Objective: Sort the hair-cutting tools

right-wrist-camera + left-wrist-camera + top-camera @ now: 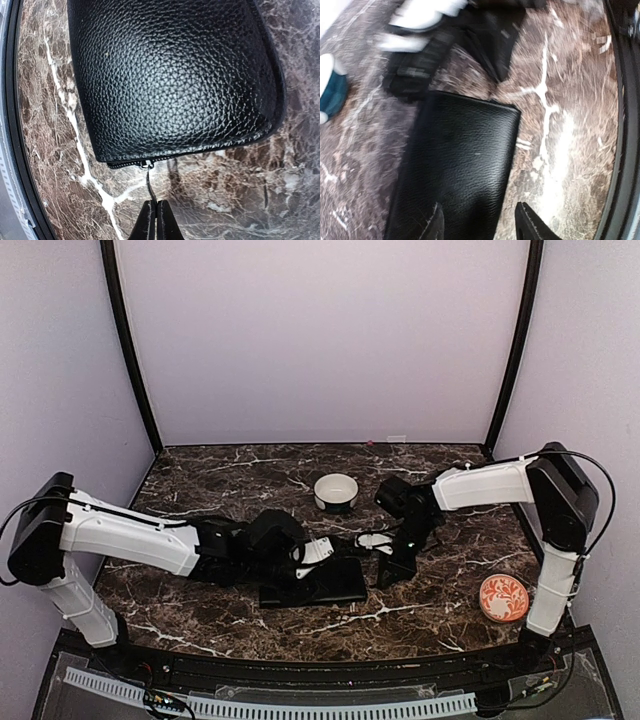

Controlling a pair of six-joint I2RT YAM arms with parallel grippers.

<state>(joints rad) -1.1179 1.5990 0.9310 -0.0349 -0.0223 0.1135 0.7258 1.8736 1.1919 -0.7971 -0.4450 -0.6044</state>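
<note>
No scissors or black stick pieces show in any view. A flat black case (320,582) lies on the marble table, zipped shut. My left gripper (479,210) is open over the case (460,165), one finger above its surface and the other over the bare table beside its edge. My right gripper (156,205) is shut on the thin zipper pull (150,182), which hangs from the slider at the corner of the case (170,75). In the top view the left gripper (318,552) sits at the case's near edge and the right gripper (393,570) at its right end.
A white round bowl (336,492) stands behind the case and shows at the left edge of the left wrist view (330,87). An orange patterned dish (503,597) sits at the near right. The table's black front rim (15,150) runs close by.
</note>
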